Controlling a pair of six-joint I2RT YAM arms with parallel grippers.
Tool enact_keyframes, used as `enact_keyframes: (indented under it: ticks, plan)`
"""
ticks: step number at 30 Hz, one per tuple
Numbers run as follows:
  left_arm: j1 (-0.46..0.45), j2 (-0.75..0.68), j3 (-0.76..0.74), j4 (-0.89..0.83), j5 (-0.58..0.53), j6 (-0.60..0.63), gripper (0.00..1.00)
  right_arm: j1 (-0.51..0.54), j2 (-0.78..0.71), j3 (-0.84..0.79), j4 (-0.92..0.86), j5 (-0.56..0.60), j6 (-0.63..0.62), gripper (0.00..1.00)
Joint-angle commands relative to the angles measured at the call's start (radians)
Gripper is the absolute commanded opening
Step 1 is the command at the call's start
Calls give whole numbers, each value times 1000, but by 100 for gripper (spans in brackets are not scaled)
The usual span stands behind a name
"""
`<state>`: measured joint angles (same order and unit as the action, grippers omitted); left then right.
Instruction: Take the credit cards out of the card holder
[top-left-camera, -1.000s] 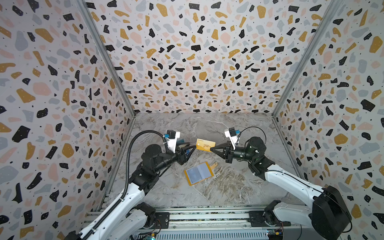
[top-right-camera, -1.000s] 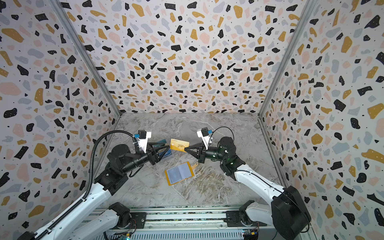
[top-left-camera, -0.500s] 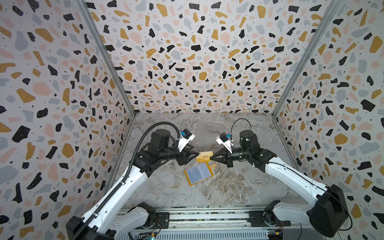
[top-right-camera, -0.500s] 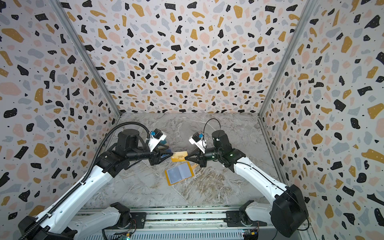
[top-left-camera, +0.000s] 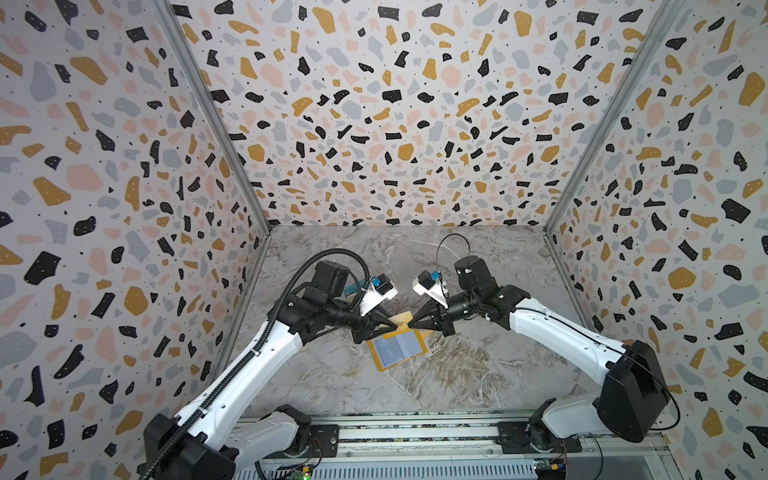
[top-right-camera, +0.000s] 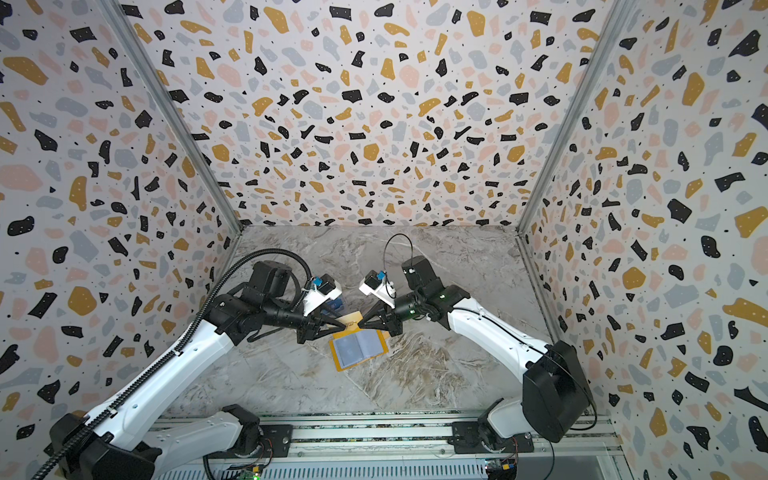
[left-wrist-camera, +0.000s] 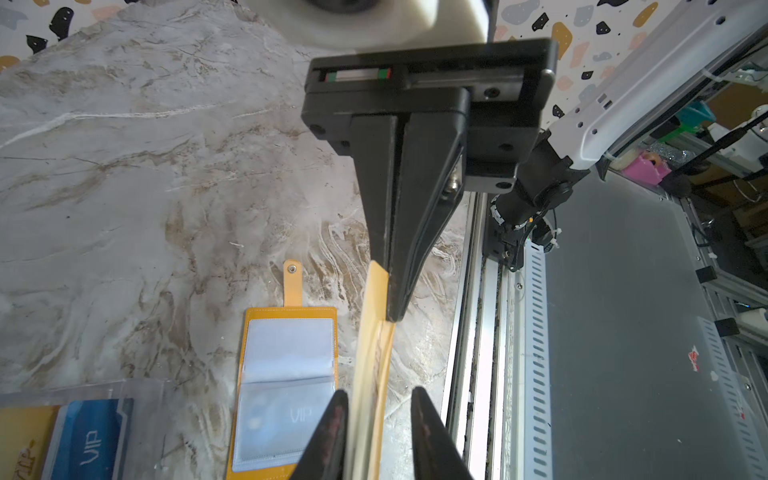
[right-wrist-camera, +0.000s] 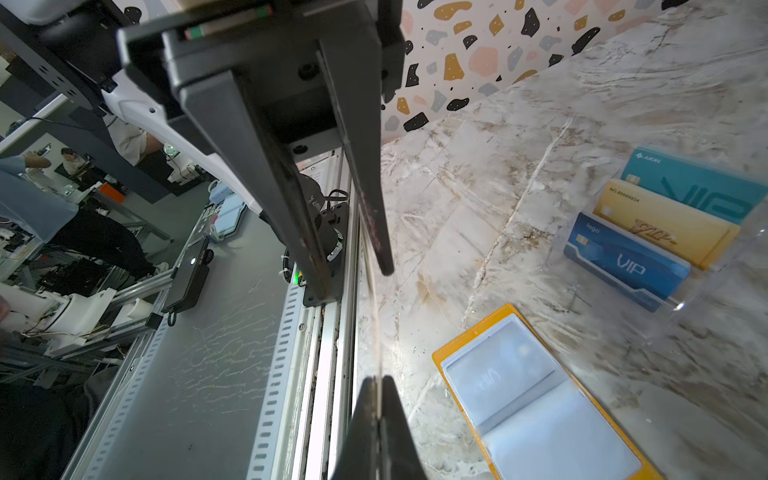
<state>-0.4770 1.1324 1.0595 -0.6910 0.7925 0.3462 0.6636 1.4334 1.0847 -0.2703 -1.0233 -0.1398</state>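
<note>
Meeting nose to nose above the middle of the marble table (top-left-camera: 457, 374), and sharing a single beige-gold credit card (top-left-camera: 401, 322). Pinched at one short end by the right claw (left-wrist-camera: 390, 311), fingers pressed flat together on the plastic. Straddled at the opposite short end by the left claw (left-wrist-camera: 379, 390), fingers spread to either side and not clamped: close against one face, a clear gap off the other. Carried clear of the table, long axis running straight from claw to claw, left to right across both top views. Showing the printed face partly upward in both top views; shrinking to a thin edge-on line in the right wrist view. Just below and toward the robot's base, an orange card holder (top-left-camera: 397, 347), opened flat on the table, long axis slanting across the top views, snap strap (left-wrist-camera: 293, 282) poking out toward the right arm. Faint VIP lettering visible through one clear sleeve (left-wrist-camera: 291, 411). Off beside the holder, mostly hidden behind the left wrist from above, a clear stand (right-wrist-camera: 706, 286) with three more cards in stepped rows, long edges parallel: dark blue card (right-wrist-camera: 623, 262) nearest the holder, second gold card (right-wrist-camera: 665, 226) in the middle, teal card (right-wrist-camera: 698, 187) farthest, each marked VIP.
</note>
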Motion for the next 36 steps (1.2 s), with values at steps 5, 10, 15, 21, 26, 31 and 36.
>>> enact_keyframes:
  ticks: [5,10,15,21,26,31,36]
  plan:
    - [3,18,21,-27,54,21,3,5,-9,33,-12,-8,-24,0]
    - [4,33,17,6,31,8,0,3,-35,16,-1,54,1,19]
    - [50,60,-7,67,-29,3,0,-12,-138,-78,99,198,110,58]
    - [172,98,-28,135,-138,48,0,-38,-299,-211,206,484,231,81]
    - [237,154,3,150,-194,177,0,-75,-408,-329,287,715,279,94]
    - [273,216,39,133,-198,375,0,-111,-452,-385,319,784,290,98]
    - [304,281,67,156,-219,451,0,-134,-456,-384,289,831,273,99]
